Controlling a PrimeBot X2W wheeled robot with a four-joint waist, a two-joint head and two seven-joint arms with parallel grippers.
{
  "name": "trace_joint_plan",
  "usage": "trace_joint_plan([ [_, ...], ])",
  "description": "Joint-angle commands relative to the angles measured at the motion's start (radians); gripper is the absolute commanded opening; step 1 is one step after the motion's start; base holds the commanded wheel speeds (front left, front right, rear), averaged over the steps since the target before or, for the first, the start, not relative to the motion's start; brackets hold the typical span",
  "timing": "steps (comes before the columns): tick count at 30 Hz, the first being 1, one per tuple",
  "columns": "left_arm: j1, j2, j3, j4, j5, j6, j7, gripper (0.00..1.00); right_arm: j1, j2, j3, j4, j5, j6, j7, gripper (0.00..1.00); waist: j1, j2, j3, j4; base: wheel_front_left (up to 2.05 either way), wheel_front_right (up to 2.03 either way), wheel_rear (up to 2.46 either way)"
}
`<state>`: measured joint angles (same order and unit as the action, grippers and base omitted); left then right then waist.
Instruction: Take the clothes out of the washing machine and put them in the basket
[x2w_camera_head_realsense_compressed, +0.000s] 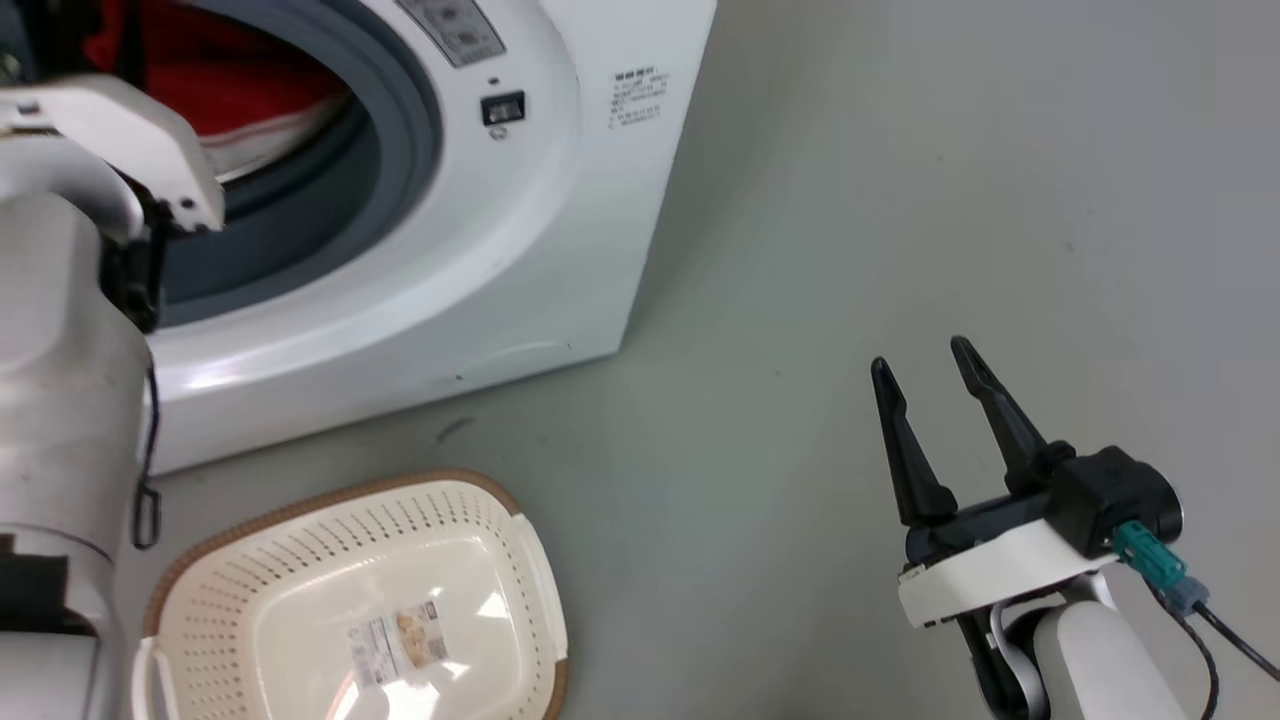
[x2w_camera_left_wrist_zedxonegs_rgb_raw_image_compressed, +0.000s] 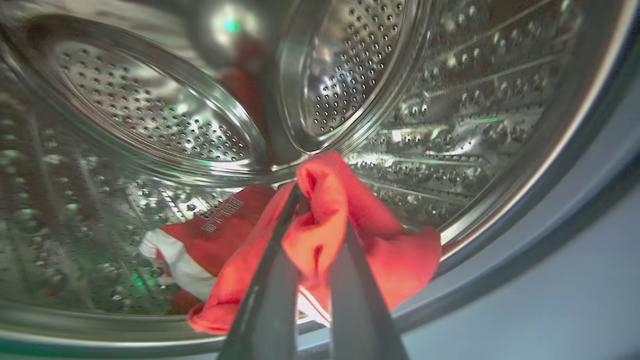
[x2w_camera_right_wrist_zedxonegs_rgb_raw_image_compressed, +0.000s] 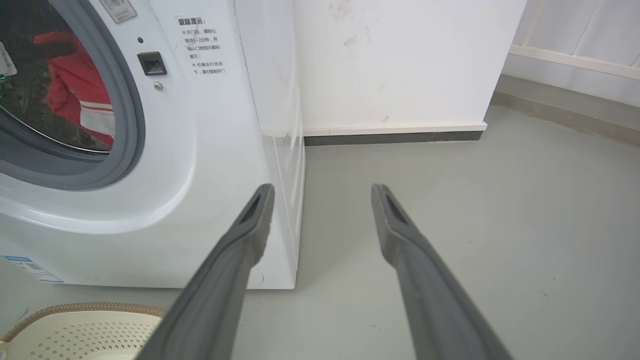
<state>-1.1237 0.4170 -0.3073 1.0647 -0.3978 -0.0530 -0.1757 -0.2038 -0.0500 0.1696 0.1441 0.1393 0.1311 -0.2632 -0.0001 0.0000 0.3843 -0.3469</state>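
From my head, my pale left forearm (x2w_camera_head_realsense_compressed: 60, 350) blocks the near side of the porthole, and the hand beyond it is hidden inside the washing machine (x2w_camera_head_realsense_compressed: 520, 230). Past the grey door seal (x2w_camera_head_realsense_compressed: 410, 120) I make out only a red patch with a strip of white trim. The basket (x2w_camera_head_realsense_compressed: 230, 590) sits on the floor (x2w_camera_head_realsense_compressed: 800, 250) just in front of the machine. Its near end is cut off by the bottom edge, and the label on its bottom is too small to read. From my right wrist only one corner of its brown rim shows.

Inside the steel drum (x2w_camera_left_wrist_zedxonegs_rgb_raw_image_compressed: 450, 100), my left wrist sees the jersey (x2w_camera_left_wrist_zedxonegs_rgb_raw_image_compressed: 385, 250) more fully. The white lettering on another garment behind it is small and blurred, and the jersey's lower edge is hidden behind my own fingers. One fingertip of my left gripper (x2w_camera_left_wrist_zedxonegs_rgb_raw_image_compressed: 320, 215) is buried under the cloth.

Those two fingers are pinched on a raised fold of the red fabric, which bulges up between and over them. The rest of the jersey drapes down from the fold onto the drum floor, close to the front lip, with the other garment, red and white, lying behind it to one side. All of it is inside the drum.

My right gripper (x2w_camera_head_realsense_compressed: 921, 355) hangs over bare floor, well apart from the machine and the basket. Its fingers are spread wide with nothing between them and touching nothing.
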Motion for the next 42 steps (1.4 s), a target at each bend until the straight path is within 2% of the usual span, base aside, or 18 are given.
trace_joint_plan([
  [1,0.026,-0.014,0.006,0.004,-0.008,-0.003,-0.021,0.00,0.018,-0.001,-0.007,0.007,-0.010,-0.001,-0.001,1.00,0.0001,0.0000,-0.071,0.035,0.00,0.00,0.00],
  [4,0.081,-0.040,0.021,-0.007,-0.032,-0.006,-0.072,0.00,0.042,-0.001,-0.023,0.012,-0.020,-0.001,0.013,1.00,0.0001,0.0000,-0.144,0.055,0.00,0.00,0.00],
  [12,0.178,-0.061,0.061,-0.085,-0.061,-0.003,-0.090,0.00,0.081,-0.001,-0.040,0.001,-0.031,-0.001,0.043,1.00,0.0001,0.0000,-0.226,0.079,0.00,0.00,0.00],
  [21,0.397,-0.080,0.123,-0.360,-0.049,0.033,-0.090,0.00,0.139,-0.001,-0.070,-0.017,-0.038,-0.001,0.067,1.00,0.0001,0.0000,-0.305,0.120,0.00,0.00,0.00],
  [24,0.549,-0.086,0.140,-0.554,-0.035,0.067,-0.090,0.00,0.164,0.000,-0.078,-0.030,-0.043,-0.001,0.084,1.00,0.0001,0.0000,-0.338,0.145,0.00,0.00,0.00],
  [29,0.718,-0.098,0.145,-0.782,-0.036,0.122,-0.083,0.00,0.188,0.000,-0.084,-0.050,-0.050,-0.001,0.099,1.00,0.0001,0.0000,-0.355,0.175,0.00,0.00,0.00],
  [35,0.949,-0.121,0.128,-1.040,-0.043,0.199,-0.023,0.00,0.200,0.000,-0.082,-0.076,-0.059,-0.001,0.117,1.00,0.0001,0.0000,-0.352,0.210,0.00,0.00,0.00],
  [39,1.072,-0.139,0.104,-1.121,-0.047,0.234,0.010,0.00,0.199,0.000,-0.083,-0.095,-0.064,-0.001,0.123,1.00,0.0001,0.0000,-0.326,0.233,0.00,0.00,0.00],
  [42,1.125,-0.147,0.090,-1.107,-0.057,0.236,0.021,0.00,0.184,0.000,-0.079,-0.104,-0.067,-0.001,0.126,1.00,0.0001,0.0000,-0.295,0.247,0.00,0.00,0.00],
])
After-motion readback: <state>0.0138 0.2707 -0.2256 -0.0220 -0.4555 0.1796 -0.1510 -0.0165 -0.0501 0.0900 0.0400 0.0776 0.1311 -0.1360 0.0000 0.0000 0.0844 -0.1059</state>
